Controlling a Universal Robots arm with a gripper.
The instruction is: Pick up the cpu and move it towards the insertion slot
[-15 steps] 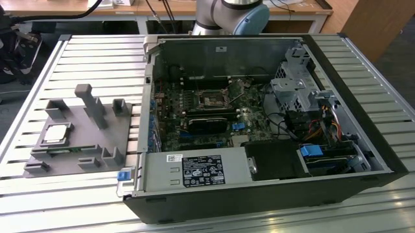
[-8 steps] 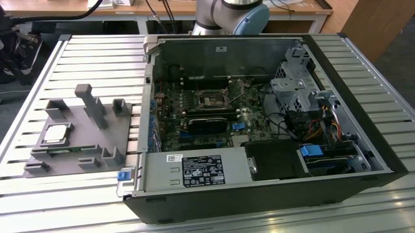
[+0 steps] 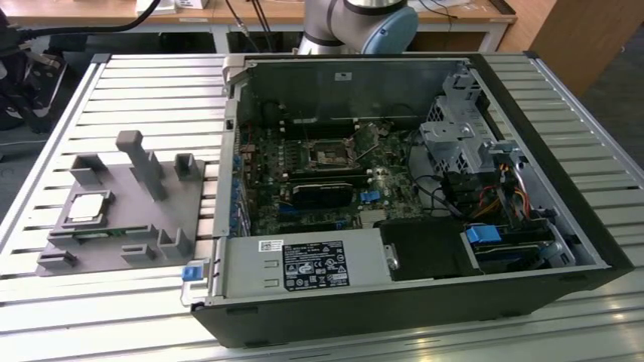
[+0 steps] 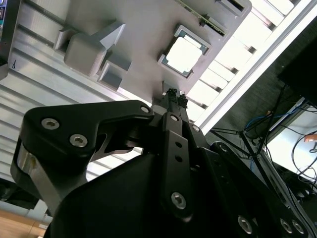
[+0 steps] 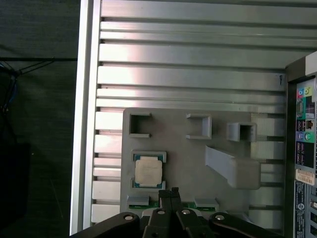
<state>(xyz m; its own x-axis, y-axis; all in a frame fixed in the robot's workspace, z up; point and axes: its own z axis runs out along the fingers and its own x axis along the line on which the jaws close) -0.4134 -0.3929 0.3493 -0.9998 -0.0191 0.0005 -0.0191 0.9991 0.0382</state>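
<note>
A slatted aluminium counter (image 3: 151,83) fills most of the exterior view. Beyond its far edge are a wooden worktop on white legs (image 3: 282,13) and dangling cables (image 3: 241,15). In the first wrist view a dark floor (image 5: 34,124) lies past the counter's edge. The arm (image 3: 363,23) rises at the far side, behind an open computer case (image 3: 352,320) that lies on its side.

Inside the case, on the green motherboard, is the insertion slot (image 3: 330,156), a square metal frame with a dark centre. Nothing sits in it. At the exterior view's left, close beside the case, a grey plastic fixture (image 3: 151,219) rests on the slats.

The cpu (image 3: 89,205) lies flat in a square pocket of that fixture with its pale metal top up. It appears in both wrist views (image 5: 149,171) (image 4: 184,54). A thin green memory stick (image 3: 101,232) lies in the fixture just beside it, on the near side.

The end effector (image 5: 168,190) hangs over the fixture, with its narrow black fingers (image 5: 164,194) clenched together and grasping nothing. In the second wrist view its tip (image 4: 172,92) is near the chip's pocket but clear of the cpu, with bare grey fixture between them.
</note>
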